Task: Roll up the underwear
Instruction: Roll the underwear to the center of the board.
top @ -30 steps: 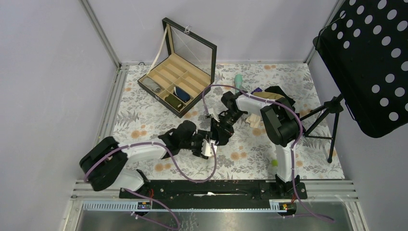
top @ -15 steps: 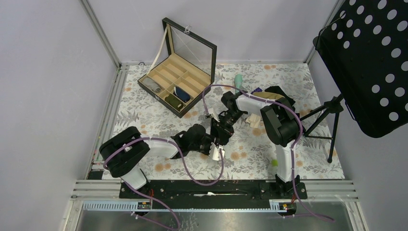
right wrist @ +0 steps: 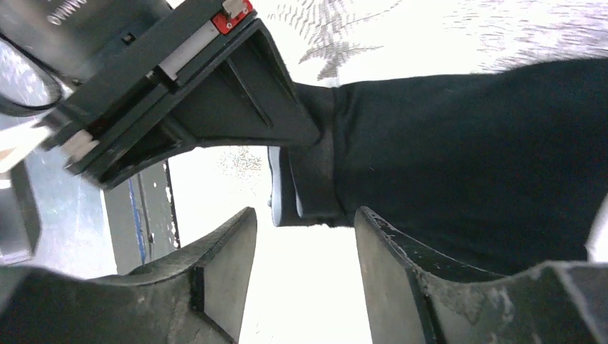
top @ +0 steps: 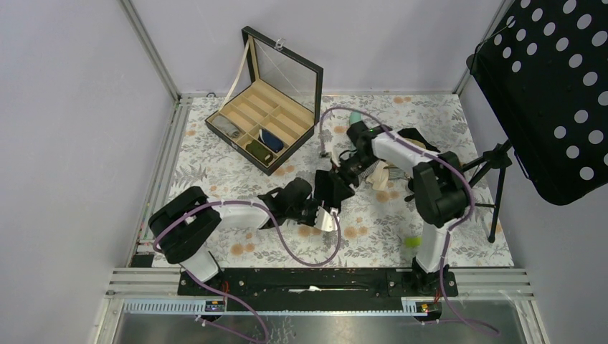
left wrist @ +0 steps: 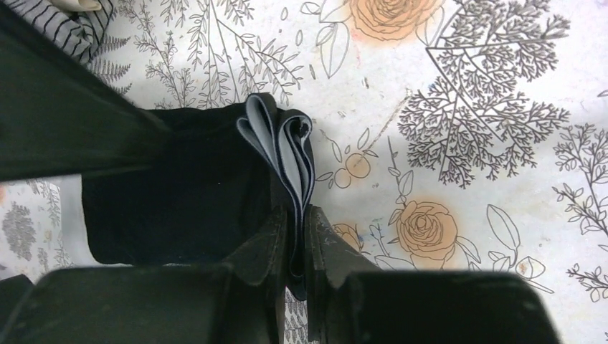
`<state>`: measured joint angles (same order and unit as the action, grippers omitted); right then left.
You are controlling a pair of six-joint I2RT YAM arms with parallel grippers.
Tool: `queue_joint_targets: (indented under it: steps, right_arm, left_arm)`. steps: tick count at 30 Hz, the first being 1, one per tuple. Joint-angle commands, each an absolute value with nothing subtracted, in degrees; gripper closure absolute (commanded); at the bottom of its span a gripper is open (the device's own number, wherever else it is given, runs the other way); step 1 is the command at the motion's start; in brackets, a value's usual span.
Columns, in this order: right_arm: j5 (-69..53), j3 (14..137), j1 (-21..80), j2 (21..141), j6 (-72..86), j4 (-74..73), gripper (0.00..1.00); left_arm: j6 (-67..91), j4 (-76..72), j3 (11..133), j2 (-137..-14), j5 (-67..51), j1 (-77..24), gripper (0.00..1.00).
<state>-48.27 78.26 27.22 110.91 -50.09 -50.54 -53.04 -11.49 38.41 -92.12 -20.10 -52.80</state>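
The underwear (left wrist: 179, 179) is a dark navy folded cloth lying on the floral table, its pale waistband layers bunched at the right edge. My left gripper (left wrist: 292, 240) is shut on that folded edge, with the layers pinched between its fingers. In the top view the underwear (top: 332, 188) sits mid-table, with the left gripper (top: 320, 210) at its near side and the right gripper (top: 344, 177) at its far side. In the right wrist view the right gripper (right wrist: 305, 218) stands open with nothing between its fingers. The underwear (right wrist: 466, 158) lies just beyond them.
A wooden divided box (top: 247, 115) with its lid up stands at the back left, holding rolled garments. A pile of other garments (top: 391, 173) lies beside the right arm. A striped cloth (left wrist: 64, 21) shows by the underwear. A black perforated stand (top: 552, 93) stands at the right.
The left gripper slid right and closed on the underwear's folded edge. The right gripper opened, let the cloth go and drew back to the right.
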Motion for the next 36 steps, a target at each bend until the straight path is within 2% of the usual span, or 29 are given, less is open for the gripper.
queue_joint_targets:
  steps: [1, 7, 16, 23, 26, 29, 36]
  right_arm:
    - [-51.6, 79.87, 22.79, 107.37, -43.51, -50.53, 0.4]
    - [-46.92, 76.89, 22.59, 110.0, -27.01, -38.16, 0.48]
    - [-45.09, 80.65, 22.59, 117.84, -25.43, -37.91, 0.53]
    - [-45.56, 83.96, 22.53, 118.56, -26.15, -39.85, 0.53]
    - [-47.8, 86.51, 20.8, 113.83, -27.58, -41.32, 0.51]
    - [-47.88, 84.82, 17.13, 106.54, -25.36, -36.55, 0.46]
    - [-37.1, 67.7, 10.82, 84.62, -23.11, -20.5, 0.39]
  left_arm:
    - [-47.18, -3.67, 43.39, -91.49, -23.58, -51.82, 1.0]
    - [-41.73, 2.06, 46.84, -91.57, -26.59, -51.34, 1.0]
    - [-36.32, 10.76, 52.12, -95.16, -32.79, -49.6, 1.0]
    - [-32.17, 15.69, 56.6, -99.3, -38.03, -47.92, 1.0]
    - [-31.13, 18.93, 59.45, -101.95, -41.29, -46.94, 1.0]
    - [-30.0, 19.56, 60.55, -103.38, -43.73, -45.97, 1.0]
    - [-20.95, 19.47, 65.34, -109.17, -52.95, -40.78, 1.0]
